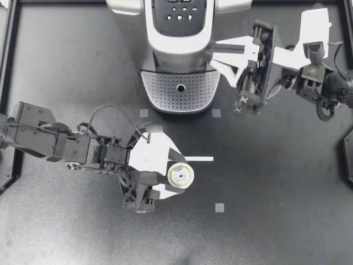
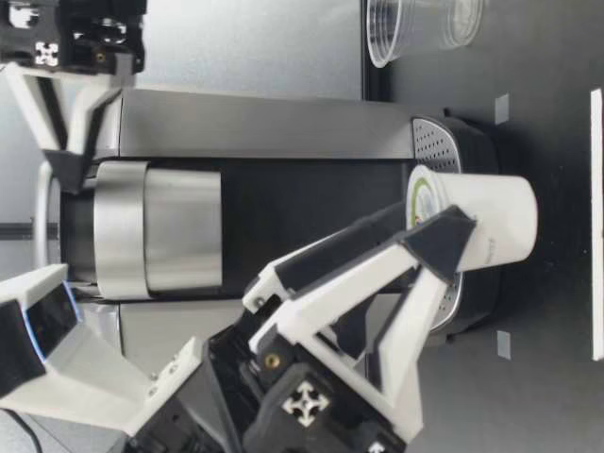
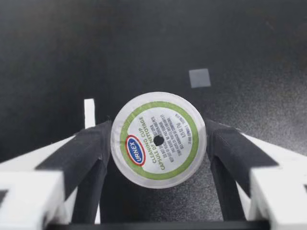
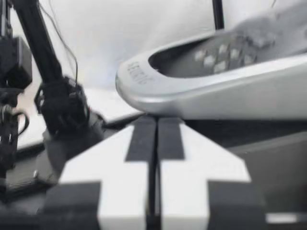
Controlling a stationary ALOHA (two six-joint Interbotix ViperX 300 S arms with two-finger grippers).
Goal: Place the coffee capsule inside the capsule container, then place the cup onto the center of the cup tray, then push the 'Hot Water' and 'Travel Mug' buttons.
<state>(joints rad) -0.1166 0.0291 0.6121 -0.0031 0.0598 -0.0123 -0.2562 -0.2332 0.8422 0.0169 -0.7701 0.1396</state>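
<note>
**Examiner:** The state of the left gripper (image 1: 175, 175) is to be given first.

**Inspector:** It is found closed on the coffee capsule (image 1: 181, 175). Both dark pads (image 3: 91, 143) are pressed against the capsule's sides from opposite directions. The capsule is held upright, with its green-ringed foil lid turned upward. A small hole is noted at the lid's centre.

**Examiner:** Where is the capsule placed?

**Inspector:** It is located over the black table (image 1: 276, 221), in front of the coffee machine (image 1: 179, 49) and apart from the perforated cup tray (image 1: 180, 91). A white tape strip (image 1: 201, 159) is seen just beside it, and a grey tape square (image 1: 219, 207) is near. The base does not touch the table.

**Examiner:** And the right gripper (image 1: 220, 51)?

**Inspector:** Its fingers are recorded as pressed together, with nothing between them. It is held beside the machine's head, near the button panel (image 1: 179, 11).

**Examiner:** The cup?

**Inspector:** A clear plastic cup (image 2: 415, 28) is observed in the low view only. It is upright beside the machine and partly cut off at the frame's edge.
</note>
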